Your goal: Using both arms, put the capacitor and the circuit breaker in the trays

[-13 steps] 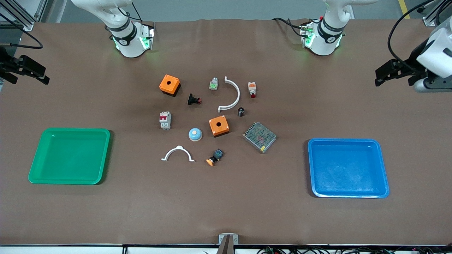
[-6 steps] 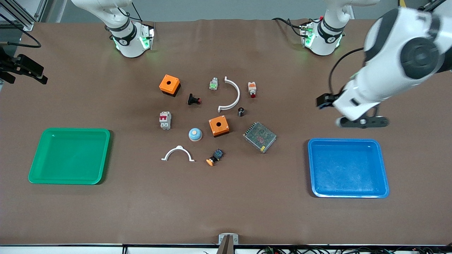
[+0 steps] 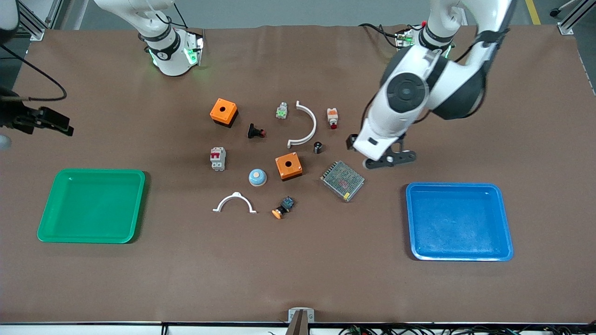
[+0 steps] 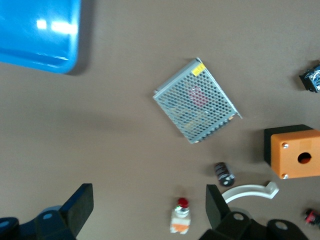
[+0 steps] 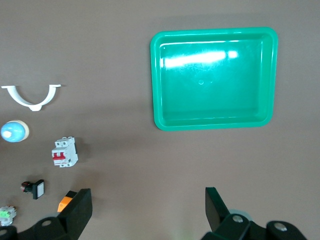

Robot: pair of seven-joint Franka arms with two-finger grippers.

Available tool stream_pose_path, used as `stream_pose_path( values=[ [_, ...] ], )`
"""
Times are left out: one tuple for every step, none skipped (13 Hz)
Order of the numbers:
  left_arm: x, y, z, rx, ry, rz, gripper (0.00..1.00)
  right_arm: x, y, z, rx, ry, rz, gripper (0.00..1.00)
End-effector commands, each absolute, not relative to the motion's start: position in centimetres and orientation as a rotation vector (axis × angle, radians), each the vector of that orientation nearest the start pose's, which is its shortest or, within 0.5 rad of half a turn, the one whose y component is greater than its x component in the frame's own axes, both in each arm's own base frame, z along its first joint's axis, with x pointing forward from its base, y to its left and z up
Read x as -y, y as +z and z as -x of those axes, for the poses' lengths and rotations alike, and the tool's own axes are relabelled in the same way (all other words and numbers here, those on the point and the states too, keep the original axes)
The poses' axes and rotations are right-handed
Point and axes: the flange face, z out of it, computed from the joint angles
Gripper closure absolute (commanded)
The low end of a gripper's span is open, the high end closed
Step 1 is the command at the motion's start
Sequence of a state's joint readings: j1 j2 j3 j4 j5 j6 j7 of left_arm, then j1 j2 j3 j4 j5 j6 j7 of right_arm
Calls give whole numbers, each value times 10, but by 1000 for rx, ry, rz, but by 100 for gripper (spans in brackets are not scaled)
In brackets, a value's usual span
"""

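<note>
The capacitor [image 3: 318, 147], a tiny black cylinder with a silvery top, lies on the table beside the white arc; it also shows in the left wrist view [image 4: 224, 174]. The circuit breaker [image 3: 217, 158], a white-grey block with a red lever, lies toward the right arm's end of the parts cluster and shows in the right wrist view [image 5: 64, 152]. My left gripper [image 3: 390, 158] is open and empty, over bare table behind the mesh box, near the white-orange part; its jaws [image 4: 147, 210] stand wide. My right gripper [image 3: 51, 124] is open and empty [image 5: 146, 207], above the table edge near the green tray.
A green tray [image 3: 93, 171] lies at the right arm's end and a blue tray [image 3: 458, 185] at the left arm's end. Between them lie a mesh box [image 3: 342, 180], two orange boxes [image 3: 288, 166], a black push-button [image 3: 255, 132], a white-orange part [image 3: 332, 117] and white arcs.
My left arm has swung in from the table's end toward the middle, bringing its gripper close to the mesh box. My right gripper has shifted slightly toward the green tray.
</note>
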State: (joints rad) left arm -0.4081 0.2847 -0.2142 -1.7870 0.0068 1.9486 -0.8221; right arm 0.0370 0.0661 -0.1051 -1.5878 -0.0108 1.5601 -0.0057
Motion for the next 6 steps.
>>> stream_pose_path(
  values=[
    [379, 351, -481, 451, 151, 3078, 1, 33, 559, -587, -98, 184, 3159, 0],
    [393, 334, -474, 498, 157, 3070, 1, 21, 554, -587, -89, 198, 3155, 0],
    [407, 317, -466, 530, 167, 3061, 2, 4, 544, -587, -54, 238, 3143, 0],
    [418, 304, -462, 593, 155, 3065, 6, -15, 522, -583, -66, 287, 3110, 0],
    [431, 290, -455, 664, 145, 3062, 8, -34, 494, -580, -188, 313, 3064, 0],
    [439, 276, -451, 710, 146, 3054, 10, -56, 463, -574, -221, 308, 3045, 0]
  ],
)
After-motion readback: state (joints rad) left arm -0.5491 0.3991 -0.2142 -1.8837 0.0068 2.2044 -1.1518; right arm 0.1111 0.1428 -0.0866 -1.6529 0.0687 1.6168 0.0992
